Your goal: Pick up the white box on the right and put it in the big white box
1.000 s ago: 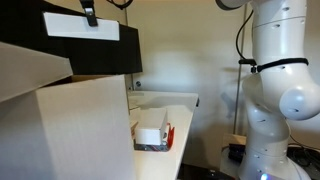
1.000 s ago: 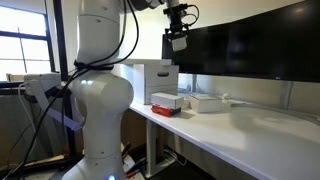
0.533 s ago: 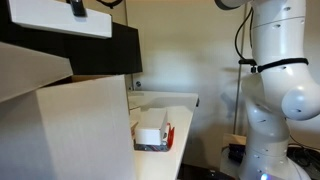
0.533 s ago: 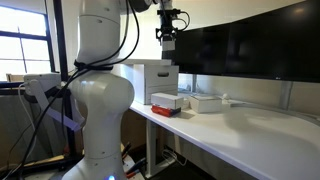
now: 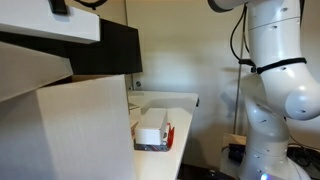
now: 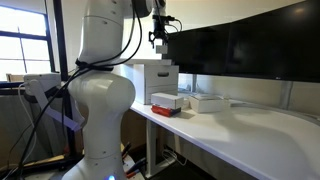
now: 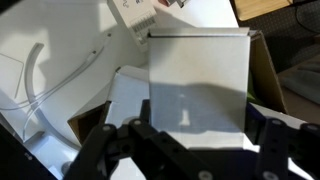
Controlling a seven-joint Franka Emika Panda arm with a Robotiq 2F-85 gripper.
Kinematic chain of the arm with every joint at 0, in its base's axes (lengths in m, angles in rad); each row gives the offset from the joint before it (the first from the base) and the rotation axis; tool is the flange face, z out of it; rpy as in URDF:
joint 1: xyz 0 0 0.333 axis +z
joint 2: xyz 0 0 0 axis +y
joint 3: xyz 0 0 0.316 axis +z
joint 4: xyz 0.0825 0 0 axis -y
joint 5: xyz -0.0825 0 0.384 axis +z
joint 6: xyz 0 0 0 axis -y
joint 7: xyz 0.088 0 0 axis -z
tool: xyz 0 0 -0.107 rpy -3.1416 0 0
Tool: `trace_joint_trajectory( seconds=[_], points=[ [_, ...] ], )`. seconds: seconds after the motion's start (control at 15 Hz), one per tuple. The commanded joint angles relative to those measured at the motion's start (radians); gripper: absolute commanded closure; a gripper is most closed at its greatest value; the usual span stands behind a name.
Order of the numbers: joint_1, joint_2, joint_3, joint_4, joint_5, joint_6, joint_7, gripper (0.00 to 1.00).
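- Far left in an exterior view, the big white box (image 5: 60, 130) stands with a broad flap slanting upward. We judge that flap the first hazard: an off-centre descent could land the load on it, leaving it perched or tipping it outside.
- Above the carton, the gripper (image 5: 58, 6) is clamped tight on the white box (image 5: 40, 25), which hangs high at the top of the view, apart from the carton.
- In the wrist view the white box (image 7: 197, 85) sits pinched between the fingers, with what looks like the carton's brown inner wall (image 7: 266, 75) just beside it. We think a jolt could twist it, as it is held only at its sides.
- Just behind the load, the dark panel (image 5: 115, 50) is close, so drifting toward it risks a scrape.
- Further right, the white block in its red-edged tray (image 5: 152, 130) lies on the desk (image 5: 185, 112), near the carton but well below the load. We see no obstacle there.
- Rightmost, the robot's body (image 5: 275, 90) stands well apart. The open room, as we read it, is straight down into the carton and above the desk.
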Motion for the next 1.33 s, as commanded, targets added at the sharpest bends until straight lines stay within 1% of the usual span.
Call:
trace_joint_trajectory(
  seconds=[0.0,0.47,0.87,0.93,1.0,1.07,1.27],
  points=[
    [0.018,0.048,0.022,0.071,0.015,-0.006,-0.051,0.41],
    [0.084,0.132,0.059,0.160,-0.014,-0.028,-0.083,0.41],
    [0.136,0.189,0.065,0.207,-0.029,-0.040,-0.087,0.41],
    [0.143,0.195,0.062,0.214,-0.032,-0.043,-0.076,0.10],
    [0.147,0.201,0.061,0.221,-0.032,-0.046,-0.079,0.03],
    [0.150,0.206,0.061,0.230,-0.031,-0.050,-0.080,0.00],
    [0.158,0.215,0.058,0.255,-0.034,-0.065,-0.078,0.00]
  ],
)
